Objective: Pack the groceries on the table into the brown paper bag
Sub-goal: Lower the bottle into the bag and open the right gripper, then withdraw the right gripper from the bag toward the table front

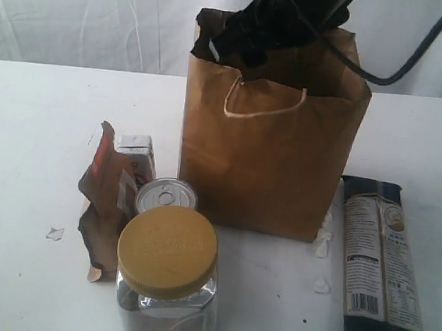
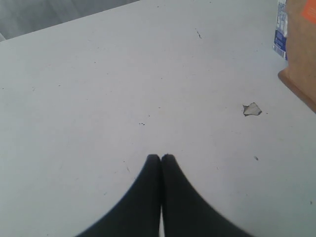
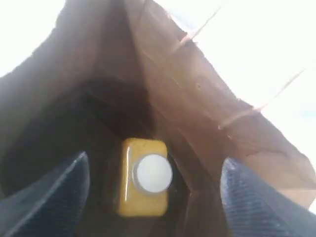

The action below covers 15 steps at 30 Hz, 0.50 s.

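A: Brown kraft paper bag (image 1: 267,170) upright at upper centre of the exterior frame, on white counter (image 1: 36,132); yellow white-capped bottle (image 3: 143,185) down inside.
B: Right end effector (image 3: 154,168)?
A: Inside the bag mouth, spread wide above that bottle, holding nothing. Left end effector (image 2: 161,158) pinched shut, empty, low over the counter.

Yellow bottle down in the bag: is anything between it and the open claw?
No, nothing visible. The yellow bottle stands on the floor of the brown paper bag, and the right gripper hangs open above it, with only empty space between them.
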{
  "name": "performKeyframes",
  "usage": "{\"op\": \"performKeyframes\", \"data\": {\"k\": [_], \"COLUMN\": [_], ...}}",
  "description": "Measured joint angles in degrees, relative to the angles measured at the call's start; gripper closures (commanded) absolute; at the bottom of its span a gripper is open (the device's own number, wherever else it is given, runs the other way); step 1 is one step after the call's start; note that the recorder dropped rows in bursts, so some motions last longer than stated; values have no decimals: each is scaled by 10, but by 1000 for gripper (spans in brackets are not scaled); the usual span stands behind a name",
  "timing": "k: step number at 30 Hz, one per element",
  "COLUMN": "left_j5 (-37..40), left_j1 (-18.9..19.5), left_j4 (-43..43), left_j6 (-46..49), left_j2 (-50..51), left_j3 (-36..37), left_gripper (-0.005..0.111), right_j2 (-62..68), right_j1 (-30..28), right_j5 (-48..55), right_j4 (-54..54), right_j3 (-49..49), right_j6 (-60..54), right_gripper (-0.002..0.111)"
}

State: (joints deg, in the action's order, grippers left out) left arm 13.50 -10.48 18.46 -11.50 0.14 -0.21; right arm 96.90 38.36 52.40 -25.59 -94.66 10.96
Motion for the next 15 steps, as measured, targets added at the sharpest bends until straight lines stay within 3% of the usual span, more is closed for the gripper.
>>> {"op": "performKeyframes", "data": {"k": [10, 15], "left_j5": [0, 0], "left_j1": [0, 0], "left_j4": [0, 0], "left_j6": [0, 0], "left_j2": [0, 0], "left_j3": [0, 0], "left_gripper": [107, 107], "right_j2": [-44, -76], "right_j1": [5, 5], "right_j5": [32, 89], "right_j4": [4, 4], "right_j3": [0, 0], "right_j6": [0, 0], "right_gripper": [45, 66]}}
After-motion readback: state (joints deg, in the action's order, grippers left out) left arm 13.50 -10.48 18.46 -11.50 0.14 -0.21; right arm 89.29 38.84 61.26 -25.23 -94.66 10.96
